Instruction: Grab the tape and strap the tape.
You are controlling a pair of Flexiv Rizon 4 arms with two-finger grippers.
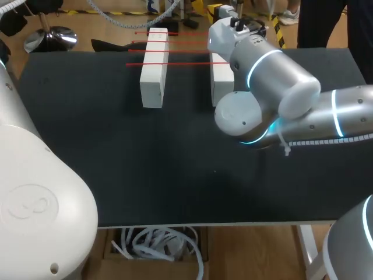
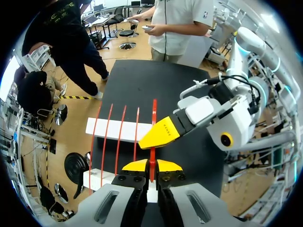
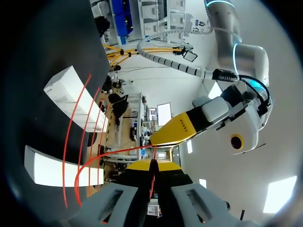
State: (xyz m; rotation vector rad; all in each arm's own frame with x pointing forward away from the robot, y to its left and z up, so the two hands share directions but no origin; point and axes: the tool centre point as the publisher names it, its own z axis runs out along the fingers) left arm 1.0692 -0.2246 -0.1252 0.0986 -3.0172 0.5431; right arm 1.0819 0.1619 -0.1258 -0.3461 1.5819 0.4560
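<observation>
Two white blocks (image 1: 154,70) (image 1: 221,81) stand on the black table (image 1: 175,175), with several strands of red tape (image 1: 169,51) stretched across them. In the left wrist view my left gripper (image 2: 152,166) is shut on a red tape strand (image 2: 154,118) that runs ahead over the far block (image 2: 113,130). A yellow finger (image 2: 161,134) of my right gripper sits just ahead of it. In the right wrist view my right gripper (image 3: 152,165) is shut on the thin red tape (image 3: 118,152), close to a yellow finger (image 3: 175,130) of the left gripper. The left gripper is hidden in the head view.
My right arm (image 1: 280,81) reaches over the table from the right and covers the far part of the right block. The left arm's shell (image 1: 35,198) fills the near left corner. The table's far edge (image 1: 87,52) lies just behind the blocks.
</observation>
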